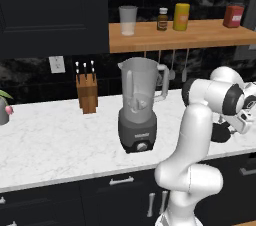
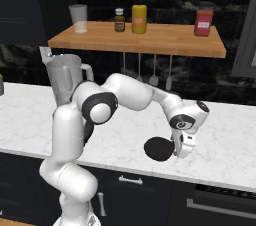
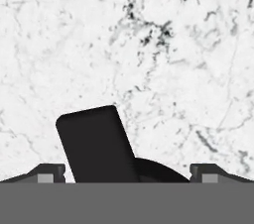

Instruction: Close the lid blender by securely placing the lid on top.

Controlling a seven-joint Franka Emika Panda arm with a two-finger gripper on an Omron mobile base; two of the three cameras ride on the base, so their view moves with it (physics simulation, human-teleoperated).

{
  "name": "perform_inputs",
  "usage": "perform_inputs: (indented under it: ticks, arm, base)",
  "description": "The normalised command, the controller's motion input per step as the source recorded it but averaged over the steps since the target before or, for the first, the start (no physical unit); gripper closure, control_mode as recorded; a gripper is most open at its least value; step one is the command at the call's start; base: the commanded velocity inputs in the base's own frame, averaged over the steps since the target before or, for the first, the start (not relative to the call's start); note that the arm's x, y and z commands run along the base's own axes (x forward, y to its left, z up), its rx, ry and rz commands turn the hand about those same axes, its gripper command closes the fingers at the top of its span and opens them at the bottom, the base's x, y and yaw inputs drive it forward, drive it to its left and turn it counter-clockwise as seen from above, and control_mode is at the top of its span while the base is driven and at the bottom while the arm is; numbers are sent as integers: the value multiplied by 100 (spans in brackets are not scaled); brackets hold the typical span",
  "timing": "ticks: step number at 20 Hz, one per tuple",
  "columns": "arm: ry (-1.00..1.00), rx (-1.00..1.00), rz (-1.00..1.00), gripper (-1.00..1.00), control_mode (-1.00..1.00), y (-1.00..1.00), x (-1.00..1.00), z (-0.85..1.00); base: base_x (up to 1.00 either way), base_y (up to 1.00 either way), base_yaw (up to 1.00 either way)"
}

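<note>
Jaws spread wide and gripping nothing, our gripper (image 2: 181,149) hangs low near the counter's (image 2: 230,140) front edge, the lid (image 2: 158,148) just beside it (seemingly flat), with the uncovered blender (image 1: 137,106) well apart.

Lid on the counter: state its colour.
Plain matte black lid, clearest in the right base view.

Partly hidden and cut-off things

The lid (image 3: 99,143) is cut off along the bottom of the hand view; the arm covers part of it in the left base view. The arm also hides the blender's (image 2: 64,77) base in the right base view. Shelf jar labels are unreadable.
</note>
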Motion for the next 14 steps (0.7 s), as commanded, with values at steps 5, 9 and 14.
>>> perform_inputs:
  ticks: [5, 9, 14]
  arm:
    - [9, -1, 12, 100, -100, 43, 6, -73]
    - [1, 0, 4, 100, -100, 17, -7, -56]
    - [-8, 0, 0, 100, -100, 5, -26, 0]
  base:
    - [0, 0, 0]
    - [0, 0, 0]
    - [0, 0, 0]
